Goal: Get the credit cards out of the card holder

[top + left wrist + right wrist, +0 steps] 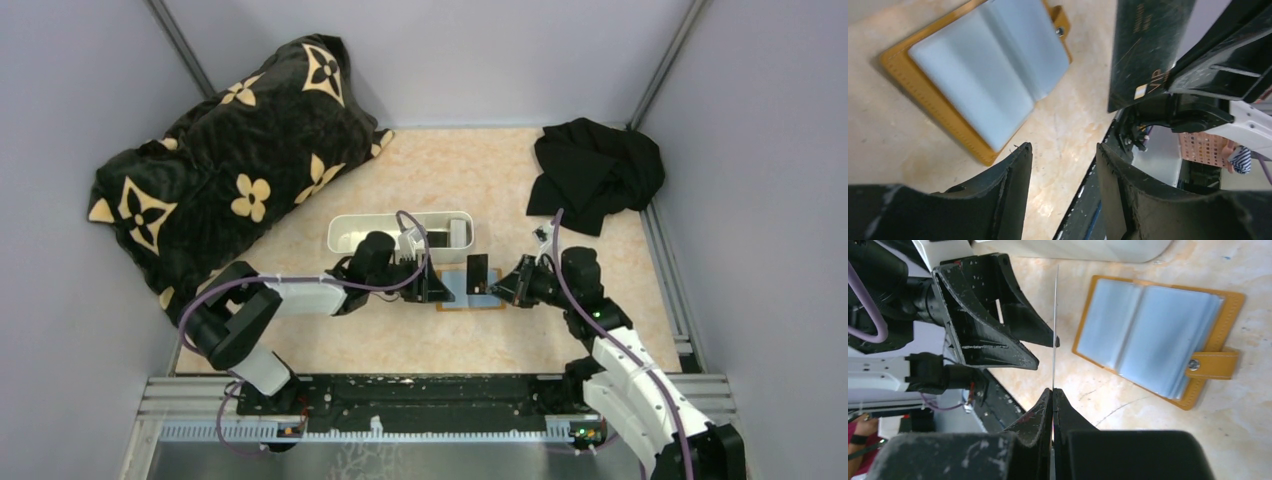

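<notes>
Card holder (pixel 1153 350) lies opened flat on the desk (pixel 560 330), grey-blue panels up, near the white tray (pixel 345 235). We observe the right gripper (pixel 1053 395) clamped on one edge of a black credit card (pixel 1148 45), held nearly flat above the holder. The left gripper (pixel 1063 147) stands parted, gripping nothing, next to that card.

A thin black rectangular card (pixel 1148 45) is held nearly flat above the open, flat-lying orange-tan leather bifold wallet (pixel 983 75), grey-blue panels up.
</notes>
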Robot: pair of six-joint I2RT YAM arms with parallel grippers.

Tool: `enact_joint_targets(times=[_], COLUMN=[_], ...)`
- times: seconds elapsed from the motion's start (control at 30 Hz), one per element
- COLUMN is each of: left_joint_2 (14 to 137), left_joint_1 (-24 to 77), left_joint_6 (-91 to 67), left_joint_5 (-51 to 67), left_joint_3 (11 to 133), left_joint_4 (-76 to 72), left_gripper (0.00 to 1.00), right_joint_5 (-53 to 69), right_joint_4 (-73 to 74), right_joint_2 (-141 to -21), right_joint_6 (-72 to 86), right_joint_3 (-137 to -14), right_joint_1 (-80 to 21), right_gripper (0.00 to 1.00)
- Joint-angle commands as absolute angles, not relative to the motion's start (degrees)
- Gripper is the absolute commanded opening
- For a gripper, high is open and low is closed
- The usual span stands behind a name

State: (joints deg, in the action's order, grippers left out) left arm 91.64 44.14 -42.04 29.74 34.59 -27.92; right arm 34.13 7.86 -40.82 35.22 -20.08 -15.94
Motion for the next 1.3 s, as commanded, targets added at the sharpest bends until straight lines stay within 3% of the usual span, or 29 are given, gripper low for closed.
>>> enact_joint_targets(times=[0.0, 0.7, 1.03, 1.17, 1.27], left_joint_2=[88.7, 91.0, 93.8, 94.2, 94.4], left_joint_1=[43.9, 44.2, 45.2, 45.2, 45.3], left_joint_6=[-44.5, -48.4, -48.9, -50.0, -50.9], left_joint_5=[33.6, 34.6, 34.9, 34.8, 34.6], left_joint_3=[34.6, 32.5, 34.1, 33.9, 34.1], left_joint_4=[-34.9, -54.1, -56.4, -57.8, -58.4], left_gripper=[0.56, 0.52, 0.49, 0.42, 0.29], right_joint_5=[39.7, 44.0, 44.7, 44.8, 44.7], right_joint_4=[2.1, -0.7, -1.9, -2.1, -2.2], right_joint_2=[-38.7, -36.8, -36.4, -36.5, -37.0], right_joint_6=[39.4, 41.4, 42.3, 42.2, 42.0], right_joint_3=[-21.3, -18.3, -17.4, -16.9, -16.6], right_joint_1=[-15.6, -15.6, -15.6, -15.6, -15.7], right_gripper=[0.0, 0.0, 0.0, 0.0, 0.0])
